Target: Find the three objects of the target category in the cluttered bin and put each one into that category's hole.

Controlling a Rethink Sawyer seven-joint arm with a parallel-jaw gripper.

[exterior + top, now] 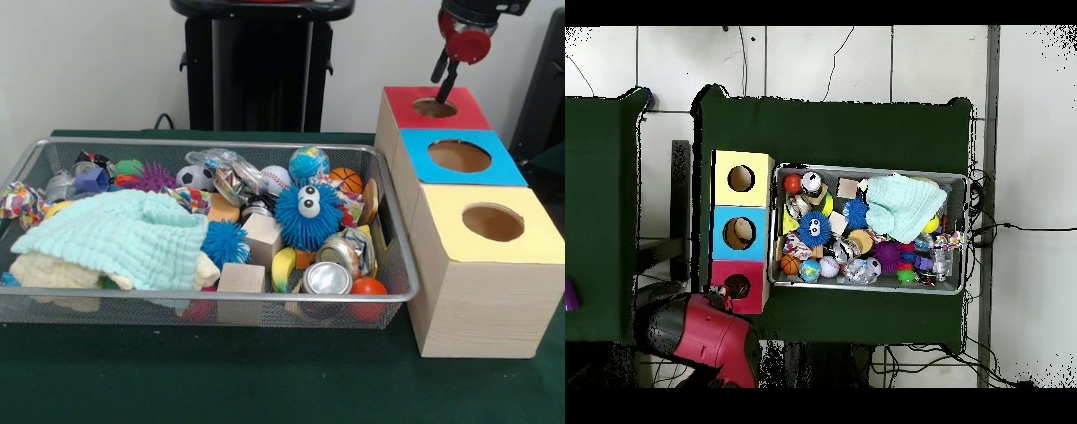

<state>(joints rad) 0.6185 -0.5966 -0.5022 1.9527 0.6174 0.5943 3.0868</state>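
Note:
The silver wire-mesh bin lies left of three wooden boxes and is full of clutter; it also shows in the overhead view. The red-topped box's round hole is at the far right, and in the overhead view. My gripper hangs just above that hole, open, with nothing between its fingers. No tan-orange or tiger-striped soft animal shows. A pale yellow soft thing lies under a mint cloth; I cannot tell what it is.
The mint cloth covers the bin's front left part. A fuzzy blue ball with googly eyes, wooden cubes, cans and small balls fill the rest. The blue-topped box and the yellow-topped box stand nearer than the red one. My red arm shows below the boxes.

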